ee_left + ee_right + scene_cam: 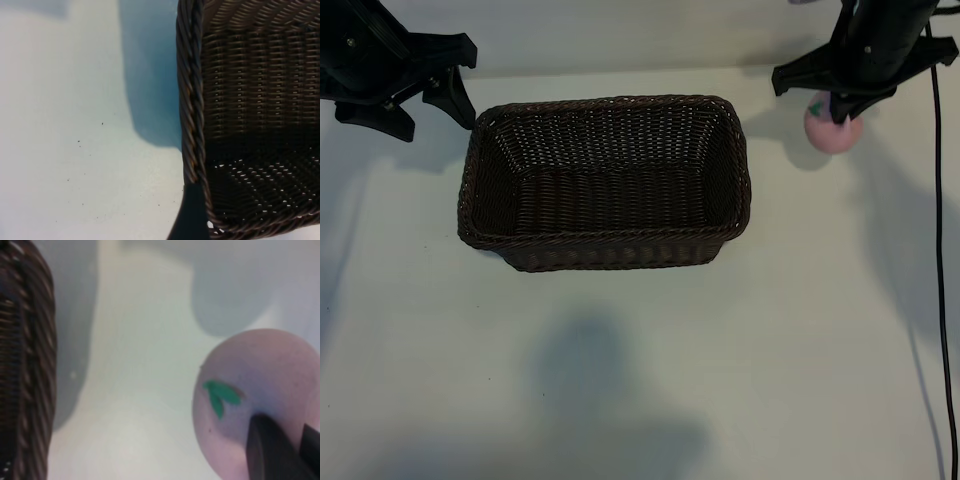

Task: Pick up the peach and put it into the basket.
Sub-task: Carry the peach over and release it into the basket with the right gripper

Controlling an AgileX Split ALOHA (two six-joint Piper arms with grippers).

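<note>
- The right gripper [842,108] is clamped on the peach [833,131], its fingers nearly closed and pressed into the top of the fruit; one dark finger [267,450] shows against the pink skin beside a green leaf mark.
- The peach is to the right of the basket [605,180], outside it and well apart from its rim.
- The basket sits on the white surface [620,380], nothing inside it.
- The left gripper [430,100] hangs by the basket's left end, fingers spread wide, holding nothing.
</note>
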